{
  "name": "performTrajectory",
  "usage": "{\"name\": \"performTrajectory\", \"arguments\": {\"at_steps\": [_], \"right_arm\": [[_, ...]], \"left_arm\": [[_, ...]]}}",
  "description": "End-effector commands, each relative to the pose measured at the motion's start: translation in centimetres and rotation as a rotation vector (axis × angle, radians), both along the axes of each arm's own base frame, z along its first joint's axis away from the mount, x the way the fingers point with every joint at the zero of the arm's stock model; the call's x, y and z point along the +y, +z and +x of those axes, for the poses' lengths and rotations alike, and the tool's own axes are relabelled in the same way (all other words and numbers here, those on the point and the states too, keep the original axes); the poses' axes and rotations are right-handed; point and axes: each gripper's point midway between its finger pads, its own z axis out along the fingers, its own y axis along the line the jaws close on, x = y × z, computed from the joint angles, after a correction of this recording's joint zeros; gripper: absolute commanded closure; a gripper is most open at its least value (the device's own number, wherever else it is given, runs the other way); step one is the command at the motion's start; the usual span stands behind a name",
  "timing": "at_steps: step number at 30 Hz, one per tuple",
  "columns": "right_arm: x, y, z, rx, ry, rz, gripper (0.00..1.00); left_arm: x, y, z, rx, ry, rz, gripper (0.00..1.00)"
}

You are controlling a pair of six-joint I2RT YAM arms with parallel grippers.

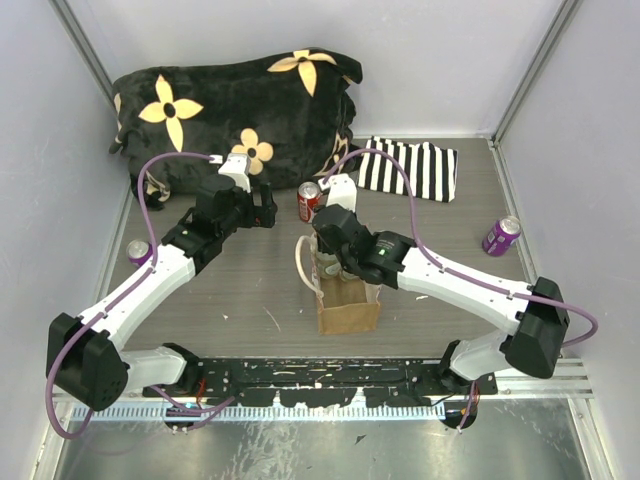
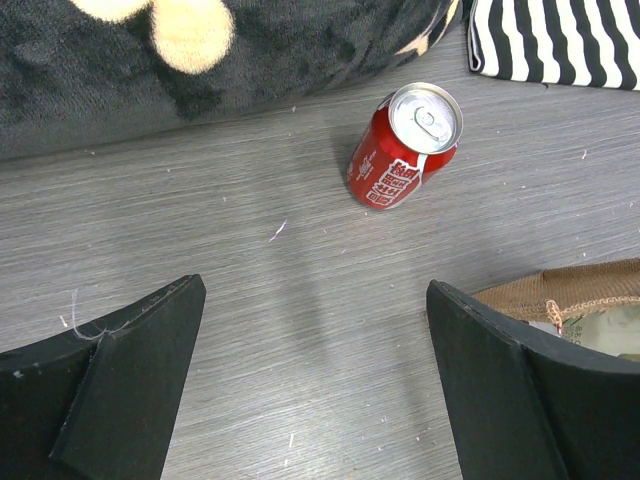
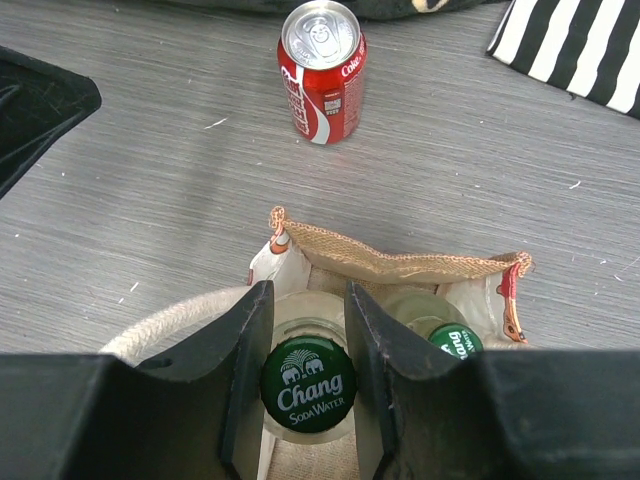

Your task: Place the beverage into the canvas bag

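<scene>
Right, my right pincer (image 3: 308, 330) is pinching the Chang soda water bottle (image 3: 308, 385), one finger pressed against each side of its green-capped top. The bottle is being lowered into the canvas bag (image 1: 348, 310), at the bag's left side. A second green-capped bottle (image 3: 455, 340) stands just beside it in the same bag. The bag stands on the tabletop (image 1: 230, 290), near the middle. My left pincer (image 2: 315, 300) is spread wide and holds nothing, hanging over bare tabletop left of the bag. A red cola can (image 2: 405, 145) stands upright just beyond the bag. Behind it lie a black flowered blanket (image 1: 230, 110) and a striped cloth (image 1: 410, 170).
</scene>
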Motion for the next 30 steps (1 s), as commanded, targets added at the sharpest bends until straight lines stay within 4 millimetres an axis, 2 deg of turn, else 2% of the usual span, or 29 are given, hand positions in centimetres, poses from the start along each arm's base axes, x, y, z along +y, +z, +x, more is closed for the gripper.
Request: {"name": "performTrajectory", "arguments": {"at_steps": [1,25,30], "right_arm": [[1.1,3.9,1.7,-0.115,-0.048,0.131,0.99],[1.2,-5.7,1.2,0.021,-0.060,0.011,0.99],[0.8,-7.0,0.9,0.044,-0.068,0.003,0.99]], "left_arm": [[0.1,-0.2,-0.1,-0.004,0.002,-0.012,0.01],[0.2,-0.3,-0.3,-0.005,0.000,-0.016,0.01],[0.2,-0.4,-0.4,-0.004,-0.001,-0.015,0.01]]}}
